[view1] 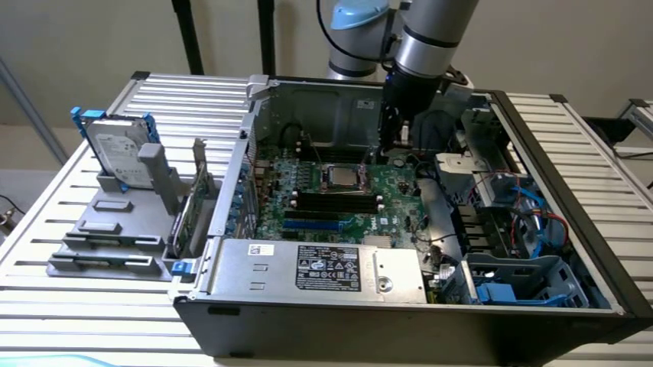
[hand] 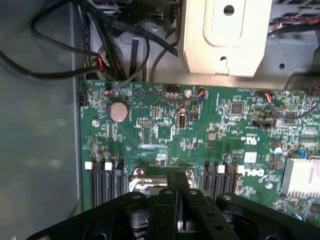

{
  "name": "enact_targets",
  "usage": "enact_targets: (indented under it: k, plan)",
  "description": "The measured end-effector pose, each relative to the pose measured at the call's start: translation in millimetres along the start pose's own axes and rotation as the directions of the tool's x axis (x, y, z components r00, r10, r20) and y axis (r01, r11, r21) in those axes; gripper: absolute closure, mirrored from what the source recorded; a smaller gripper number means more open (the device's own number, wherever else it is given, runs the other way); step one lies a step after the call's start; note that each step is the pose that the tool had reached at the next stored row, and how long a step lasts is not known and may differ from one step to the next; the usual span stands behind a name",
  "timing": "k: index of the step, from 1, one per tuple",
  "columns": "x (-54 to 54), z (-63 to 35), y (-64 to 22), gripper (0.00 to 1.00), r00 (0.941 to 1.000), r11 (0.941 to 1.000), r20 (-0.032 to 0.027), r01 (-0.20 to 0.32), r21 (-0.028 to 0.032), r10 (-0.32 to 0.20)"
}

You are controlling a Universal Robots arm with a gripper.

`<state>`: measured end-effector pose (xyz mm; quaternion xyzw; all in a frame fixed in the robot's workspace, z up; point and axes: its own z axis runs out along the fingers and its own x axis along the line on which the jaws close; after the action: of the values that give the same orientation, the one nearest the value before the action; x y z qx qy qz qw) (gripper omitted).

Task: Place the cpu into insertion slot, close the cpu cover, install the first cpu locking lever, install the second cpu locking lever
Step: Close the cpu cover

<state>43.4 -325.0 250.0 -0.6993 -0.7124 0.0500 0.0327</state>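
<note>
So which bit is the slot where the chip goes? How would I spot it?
Look inside the open computer case, at the green board. Near its middle sits the socket, small and square with a shiny silver rim. The black slots just beside it and the blue slot are long and thin; it alone is square and silvery.

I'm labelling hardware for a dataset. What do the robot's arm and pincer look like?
The arm is a silvery-grey tube with a pale blue joint cap and a black cable looping beside it. The pincer is matte black, built of bolted linkage bars.
</note>
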Motion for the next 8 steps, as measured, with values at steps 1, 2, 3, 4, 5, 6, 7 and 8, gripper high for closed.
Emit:
enact_targets:
  k: [1, 2, 3, 4, 5, 6, 7, 8]
  plan:
    - [0.1, 0.3, -3.3, 0.89, 1.0, 1.0, 0.0001, 0.0, 0.0015, 0.0]
    - [0.1, 0.7, -7.0, 0.89, 1.0, 1.0, 0.0, 0.0, 0.0029, 0.0]
    - [0.2, 1.1, -10.5, 0.89, 1.0, 1.0, 0.0, 0.0, 0.0042, 0.0]
    - [0.3, 1.5, -14.1, 0.89, 1.0, 1.0, 0.0, 0.0, 0.0055, 0.0]
    - [0.3, 1.9, -17.6, 0.89, 1.0, 1.0, 0.0, 0.0, 0.0067, 0.0]
    - [0.4, 2.3, -21.1, 0.89, 1.0, 1.0, 0.0, 0.0, 0.0079, 0.0]
    - [0.5, 2.7, -24.8, 0.89, 1.0, 1.0, -0.0001, 0.0, 0.009, 0.0]
    - [0.6, 3.2, -28.3, 0.89, 1.0, 0.9999, -0.0001, 0.0, 0.0103, 0.0]
